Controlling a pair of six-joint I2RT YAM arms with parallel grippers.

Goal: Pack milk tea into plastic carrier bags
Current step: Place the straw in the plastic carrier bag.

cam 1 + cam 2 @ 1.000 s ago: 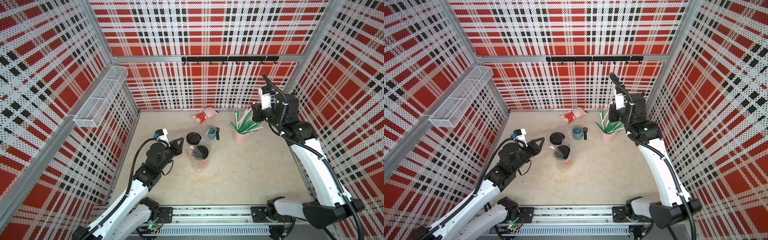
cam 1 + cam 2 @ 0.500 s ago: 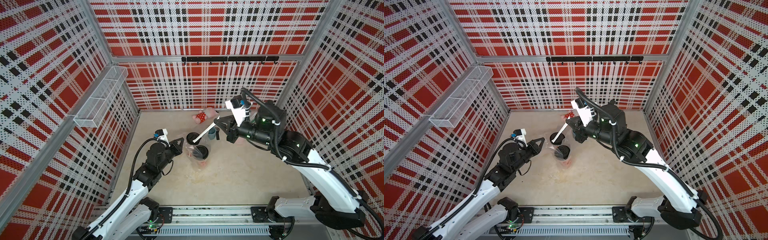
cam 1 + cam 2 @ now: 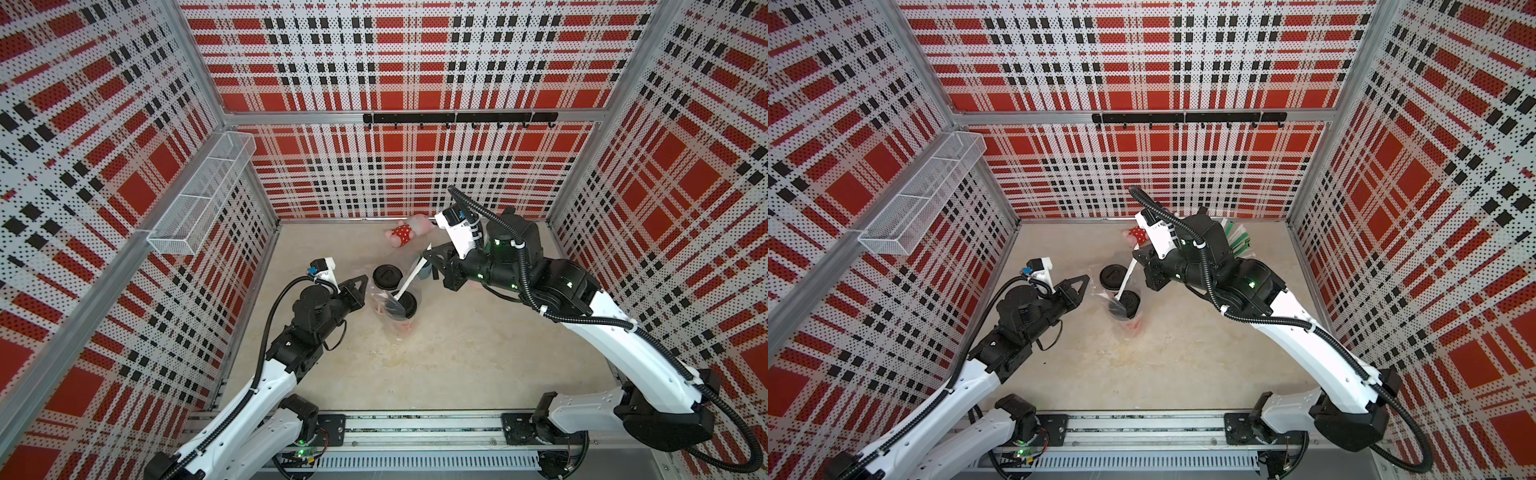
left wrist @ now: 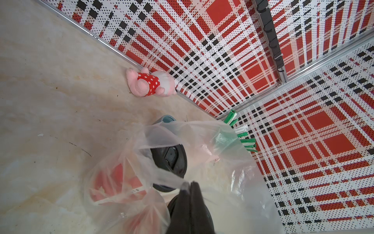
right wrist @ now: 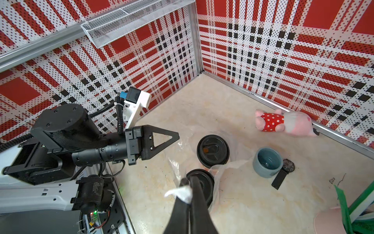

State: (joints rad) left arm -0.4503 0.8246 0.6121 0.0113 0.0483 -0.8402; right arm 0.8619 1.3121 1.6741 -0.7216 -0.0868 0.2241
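Our left claw is closed on the clear bag; with our right claw closed on a white straw, we should slide it gently toward seven o'clock.

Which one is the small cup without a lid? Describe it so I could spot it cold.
Look along the back wall to the pink plush toy lying at its foot. Just nearer the robot stands the small cup, a black wristwatch beside it. Unlike the black-lidded milk tea cups close by, it is squat, grey-blue and open-topped.
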